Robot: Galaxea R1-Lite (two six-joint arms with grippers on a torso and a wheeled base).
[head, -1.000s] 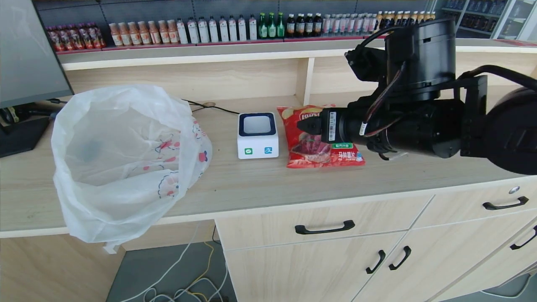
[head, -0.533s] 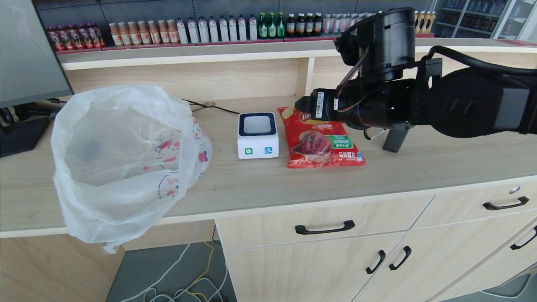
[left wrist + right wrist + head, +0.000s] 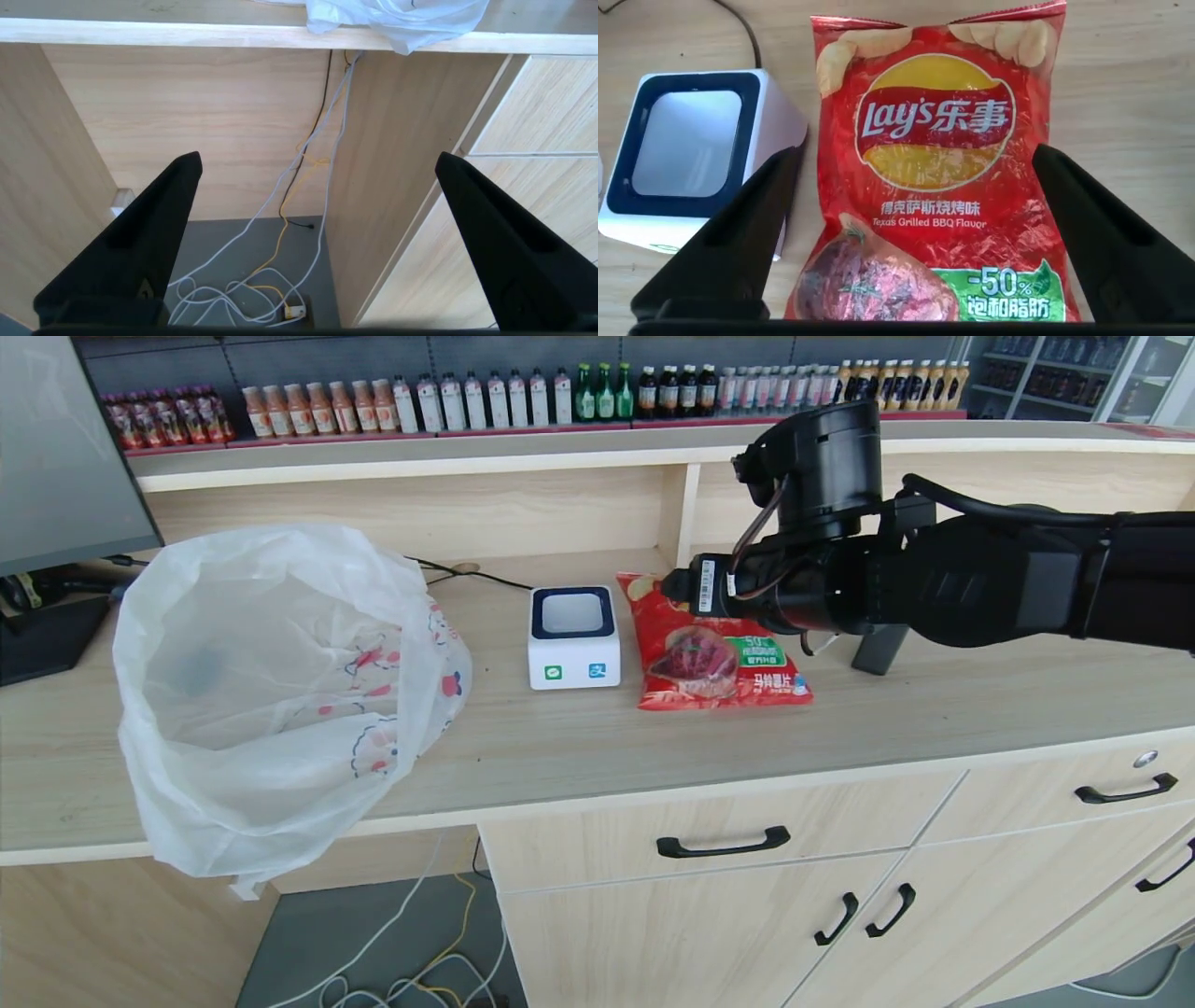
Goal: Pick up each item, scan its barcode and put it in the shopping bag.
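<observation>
A red chip bag (image 3: 714, 653) lies flat on the wooden counter (image 3: 597, 747), just right of the white barcode scanner (image 3: 572, 637). My right gripper (image 3: 672, 586) hovers over the bag's far end, arm coming in from the right. In the right wrist view this gripper (image 3: 915, 154) is open, its fingers (image 3: 738, 243) straddling the chip bag (image 3: 938, 177) from above, with the scanner (image 3: 691, 159) beside it. The white plastic shopping bag (image 3: 271, 691) stands open at the counter's left, hanging over the front edge. My left gripper (image 3: 318, 159) is open below counter height with nothing in it.
A dark monitor (image 3: 65, 448) stands at the back left. Bottles (image 3: 560, 397) line the rear shelf. A black stand (image 3: 878, 649) sits right of the chip bag. Drawers with black handles (image 3: 724, 845) are under the counter, and cables (image 3: 271, 280) lie on the floor.
My right arm has swung from over the chip bag's middle toward its far end, then dropped slightly lower. The chip bag, scanner and shopping bag have not moved.
</observation>
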